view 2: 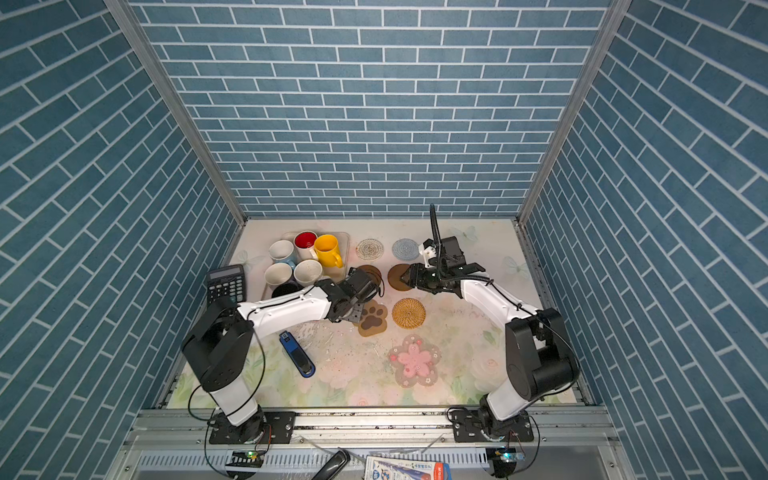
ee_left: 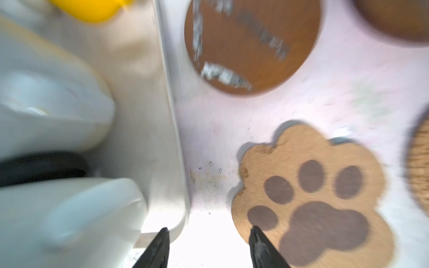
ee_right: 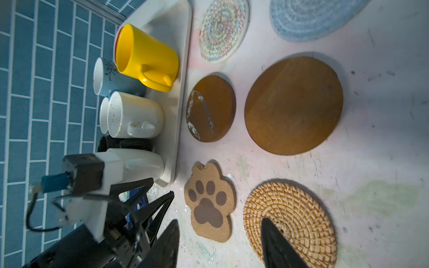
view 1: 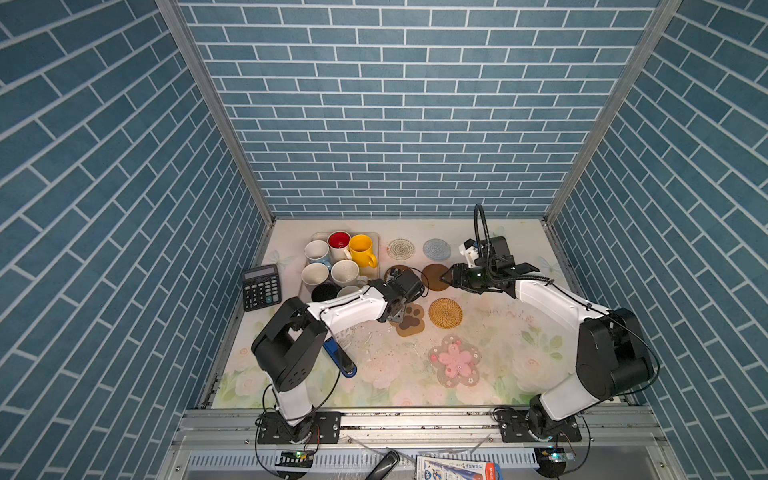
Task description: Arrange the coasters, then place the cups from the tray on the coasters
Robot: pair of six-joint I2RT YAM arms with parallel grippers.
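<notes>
We saw a beige tray (ee_right: 171,27) holding a yellow mug (ee_right: 146,58), a white mug (view 1: 338,241) red inside, a speckled white mug (ee_right: 134,113) and a black mug (view 1: 324,292). Just beside the tray lay a streaked brown disc (ee_right: 210,108), marked with white, and a tan paw coaster (ee_right: 209,204) with dark brown pads. Farther from the tray lay a plain brown disc (ee_right: 293,105), a golden rattan round (ee_right: 297,204), a pale blue woven round (ee_right: 308,18) and a pink flower coaster (view 1: 455,360).

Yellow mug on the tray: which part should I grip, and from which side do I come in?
Probably the rim wall of the yellow mug facing the white woven coaster, from above, straddling it. The mug stands upright, mouth open, at the tray edge; the red-inside mug crowds its other side, and its handle points nearward and to the right.
</notes>
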